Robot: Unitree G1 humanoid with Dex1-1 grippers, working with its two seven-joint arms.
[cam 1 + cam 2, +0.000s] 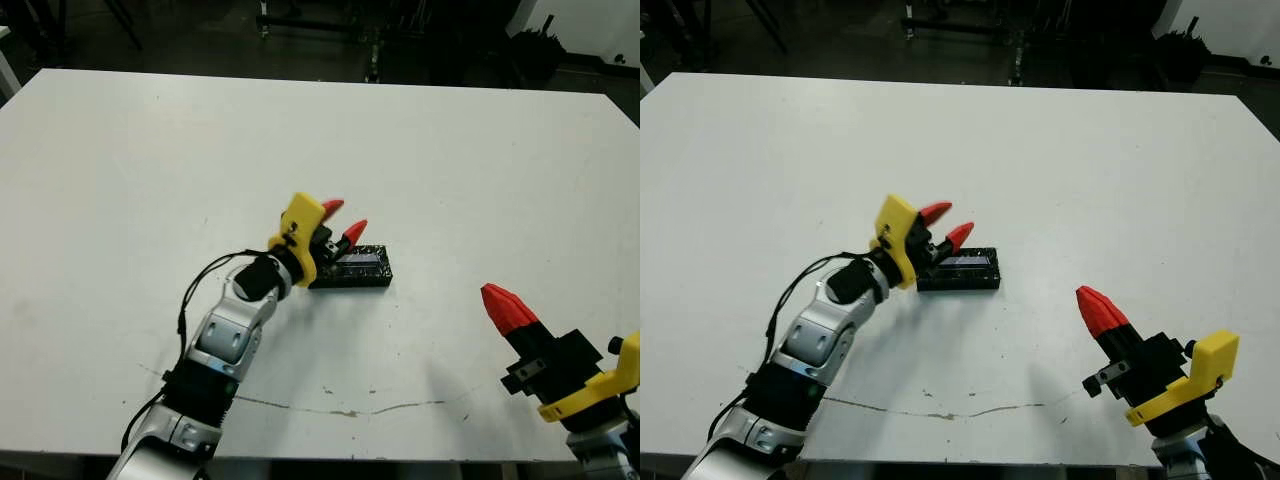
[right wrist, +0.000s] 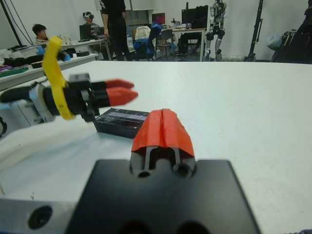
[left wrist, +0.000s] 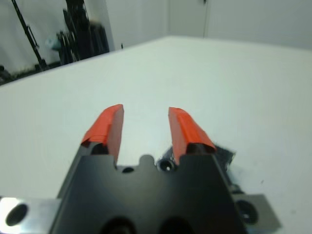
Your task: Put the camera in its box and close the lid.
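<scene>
Nearest us, well right of the lid (image 1: 358, 268): right gripper (image 1: 1100, 309), fingers pressed together, empty. Lid: seated on the box, mid-table; we judge it light, stiff, glossy-slick; grip by long edges. Just left: left gripper (image 1: 343, 219), parted, empty.

White table (image 1: 420, 150) bears a thin dark crack (image 1: 340, 409) near its near edge. Seated person (image 2: 40, 34) and standing person (image 2: 115, 24) beyond the far side.

My left end effector (image 1: 340, 222) covered the left end of the lid (image 1: 362, 268); whatever lay under that lid was hidden, the camera included.
</scene>
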